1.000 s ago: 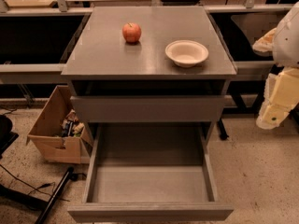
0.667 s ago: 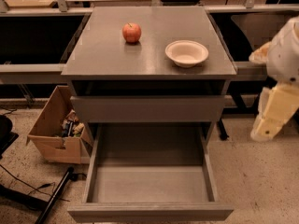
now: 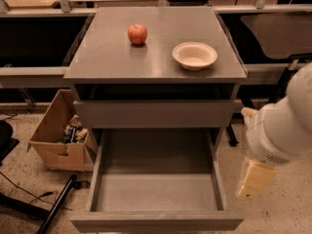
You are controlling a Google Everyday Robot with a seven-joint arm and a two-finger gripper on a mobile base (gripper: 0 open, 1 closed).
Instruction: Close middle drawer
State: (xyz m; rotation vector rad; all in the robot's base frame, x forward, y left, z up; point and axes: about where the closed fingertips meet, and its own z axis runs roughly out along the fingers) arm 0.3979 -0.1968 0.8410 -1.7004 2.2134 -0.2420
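Middle drawer (image 3: 156, 191) is out, pulled well forward from the grey cabinet (image 3: 80, 89), its flat front nearest the camera at the bottom of the view and its bare grey floor on show. Count the drawers in sight: two. Above it the top drawer (image 3: 156, 113) sits just slightly proud of the frame, a dark gap over its front. Up on the tabletop (image 3: 107, 57), two things: one red apple (image 3: 137, 34) towards the back, left of centre, and one pale bowl (image 3: 194, 55) to its right and a little nearer, well apart from the apple, its smooth pale inside and outer side showing. Down on the speckled floor (image 3: 287, 213) to the left of the cabinet, one open cardboard box (image 3: 51, 143), just beside the open drawer's left wall, with a jumble of small items inside, too small to name. Over on the right, the white arm (image 3: 282, 126) comes in from the edge of the view, and the cream hand (image 3: 251, 180) hangs below it, pointing down, near the open drawer's right wall and apart from it. The hand is wide open, and it holds nothing that can be seen.
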